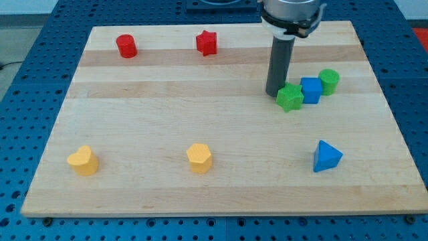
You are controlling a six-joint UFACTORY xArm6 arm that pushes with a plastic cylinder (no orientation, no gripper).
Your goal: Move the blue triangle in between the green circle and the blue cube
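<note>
The blue triangle (326,156) lies at the view's lower right of the wooden board. The blue cube (311,90) sits at the upper right, touching the green circle (329,81) on its right and a green star (289,98) on its lower left. My tip (274,92) rests on the board just left of the green star, close to it or touching it. The tip is well above and left of the blue triangle.
A red cylinder (126,46) and a red star (207,43) stand near the view's top. A yellow heart (83,161) and a yellow hexagon (199,158) stand near the bottom. The wooden board (167,114) lies on a blue perforated table.
</note>
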